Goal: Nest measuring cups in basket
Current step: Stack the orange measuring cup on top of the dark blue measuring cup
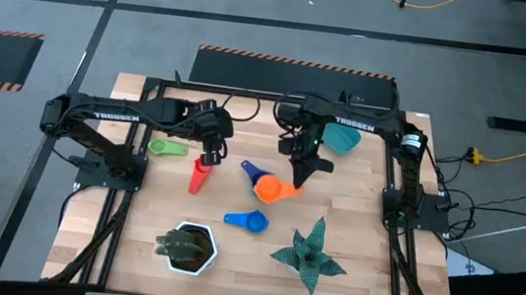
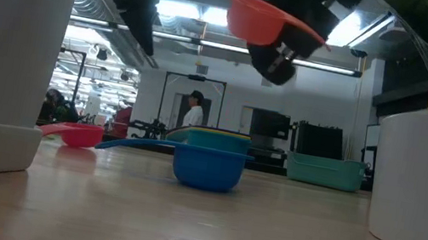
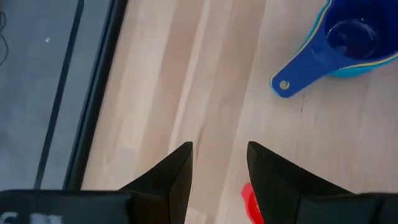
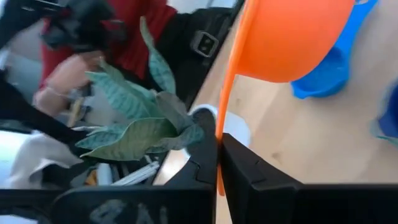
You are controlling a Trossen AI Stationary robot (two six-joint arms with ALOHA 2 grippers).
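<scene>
While aloft, orange cup (image 4: 292,37) (pinched)

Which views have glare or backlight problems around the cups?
Low view: ceiling lights backlight the orange cup, darkening the arms above. High view: even light, no glare on the table. Right wrist view: right gripper and cup evenly lit.

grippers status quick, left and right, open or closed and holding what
Left gripper: open, empty, high above the red measuring cup.
Right gripper: shut on the orange measuring cup's handle, cup lifted off the table.
</scene>
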